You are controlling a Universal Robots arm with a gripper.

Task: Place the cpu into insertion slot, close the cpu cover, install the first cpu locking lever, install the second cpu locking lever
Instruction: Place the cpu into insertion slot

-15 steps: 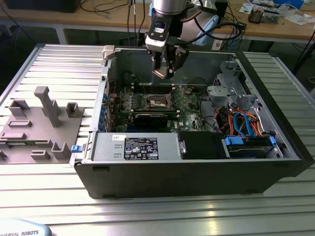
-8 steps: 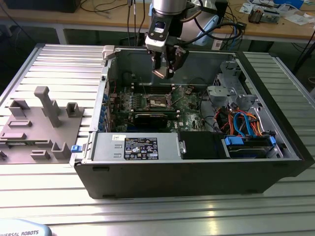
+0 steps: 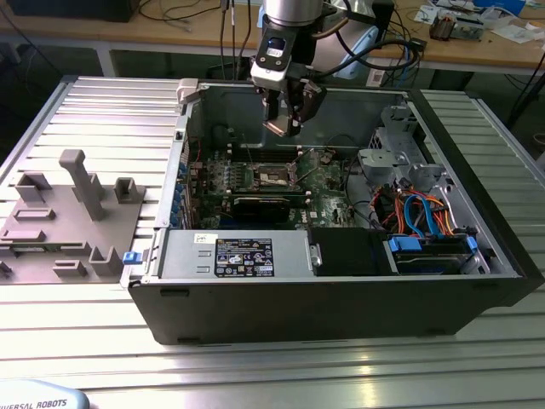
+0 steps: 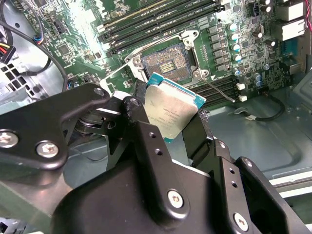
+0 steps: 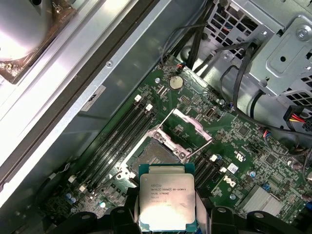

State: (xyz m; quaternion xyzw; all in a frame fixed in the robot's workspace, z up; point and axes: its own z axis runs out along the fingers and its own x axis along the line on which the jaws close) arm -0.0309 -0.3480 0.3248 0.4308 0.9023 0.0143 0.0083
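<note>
Gripping the cpu [image 4: 171,111] by two opposite edges, the gripper [image 4: 168,124] has its black fingers [image 4: 140,127] clamped on the chip, whose silvery metal top faces both wrist cameras. The chip hangs in the air, well clear of the board. The relation that matters lies directly past it: the insertion slot [image 5: 155,156] sits beyond the chip's far edge, along the line the fingers point, lower down and with nothing between. In the first wrist view the chip's edges look turned relative to the slot's silvery rim, so I judge the two are not squared up yet, though the camera's slant may account for some of that. The slot is bare, its dark contact field exposed. Past it the cpu cover [image 5: 189,127] stands swung open on its hinge, and the thin locking levers [image 5: 201,147] stick up unlatched beside the frame. Farther off, the memory slots [image 5: 117,139] run alongside on the green circuit board [image 5: 243,146]. In the exterior view the arm reaches down into the open computer case [image 3: 341,298], wrist upright, the gripper over the socket area.
</note>
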